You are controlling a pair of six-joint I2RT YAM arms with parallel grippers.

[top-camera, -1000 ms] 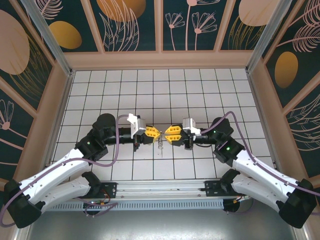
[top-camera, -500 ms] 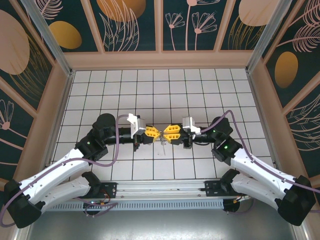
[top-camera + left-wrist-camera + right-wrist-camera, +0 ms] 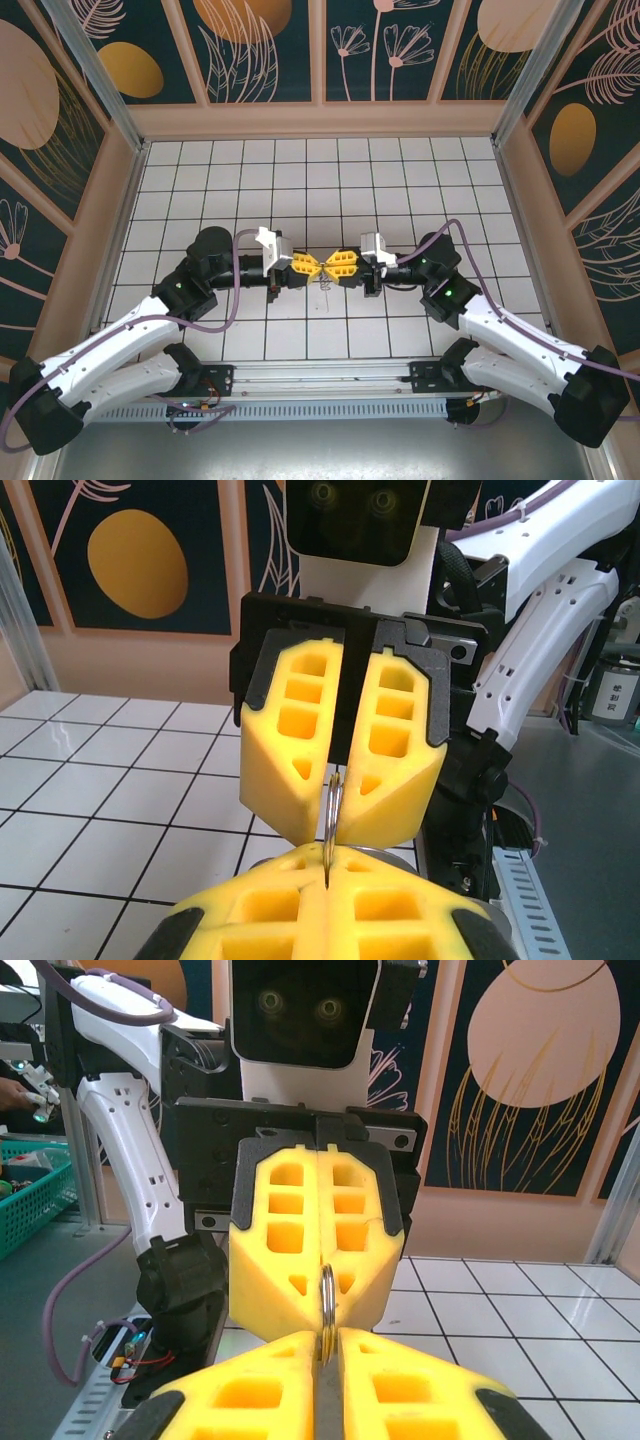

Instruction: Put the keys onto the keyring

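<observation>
Right gripper (image 3: pixel 333 267) closed in since a second ago, now tip to tip with left gripper (image 3: pixel 312 267). Left clamped on keyring (image 3: pixel 330 815), ring edge-on. Right jaws nearly together around ring's far edge; real pinch, can't tell. a thin chain seems to dangle below. Step: two-handed ring hold. Next likely needs firm right pinch, no twist.

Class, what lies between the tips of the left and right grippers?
The keyring, edge-on, reaching from the left gripper into the right gripper; both wrist views show it.
</observation>
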